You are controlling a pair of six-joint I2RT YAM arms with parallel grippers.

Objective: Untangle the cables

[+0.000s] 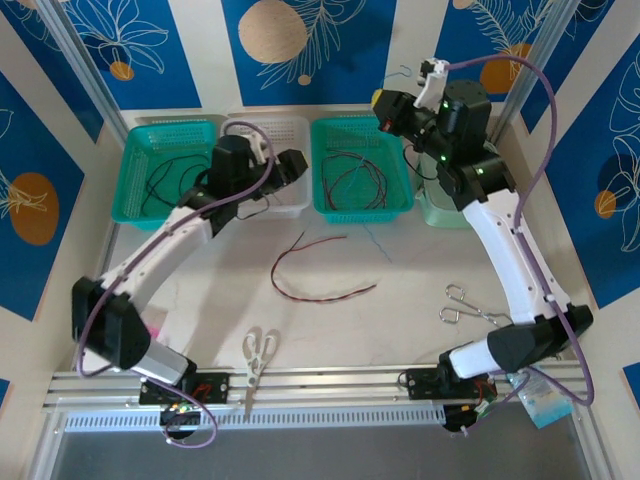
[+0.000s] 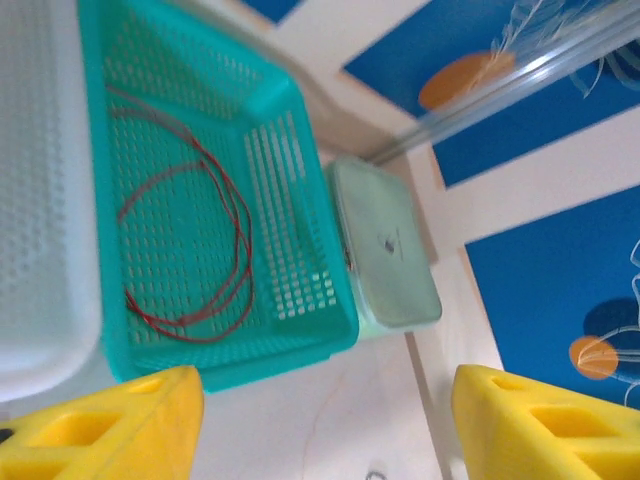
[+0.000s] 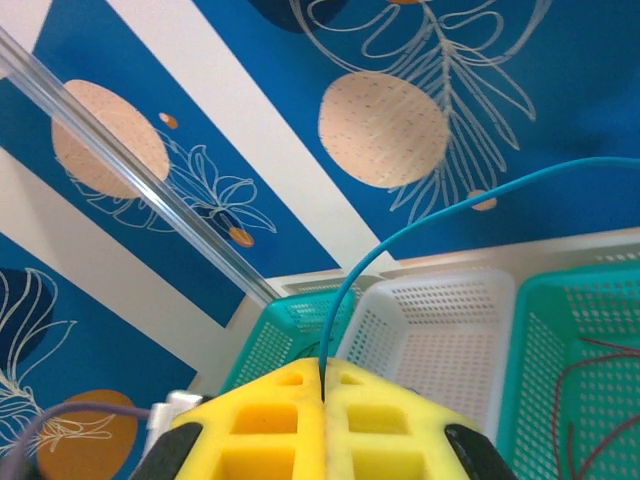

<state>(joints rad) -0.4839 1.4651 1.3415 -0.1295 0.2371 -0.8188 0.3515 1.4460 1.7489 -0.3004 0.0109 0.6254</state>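
- Blue cable (image 3: 385, 241): pinched between the shut yellow pads of the right gripper (image 3: 323, 372). It rises from the pads and arcs away to the right edge of the wrist view.
- In the top view the right arm is raised over the right teal basket (image 1: 362, 212).
- Red-and-black cable (image 1: 320, 299): lies loose on the tabletop (image 1: 400, 335), in front of the baskets. It forms an open hook, with its long run roughly left to right and one end bent back towards the baskets.
- Blue-grey strand (image 1: 376, 241): lies on the tabletop just in front of the right teal basket, running diagonally. Whether it joins the held cable cannot be told.
- Red cable (image 2: 235, 215): coiled in loose loops on the floor of the right teal basket.
- Black cable (image 1: 165, 180): loosely looped in the left teal basket (image 1: 160, 213).
- Left gripper (image 2: 325, 400): jaws wide apart, holding nothing. It is high over the tabletop, facing the right teal basket.
- Surface: pale tabletop, with blue wall panels bearing leaf and orange disc motifs.
- The white basket (image 1: 285, 125) stands between the two teal ones.
- A pale green box (image 2: 385, 250) sits just beside the right teal basket.
- Near edge: scissors (image 1: 258, 355) lie at the front left. Metal hooks (image 1: 465, 305) lie at the front right, well apart from the cables. The middle of the tabletop is open around the loose cable.
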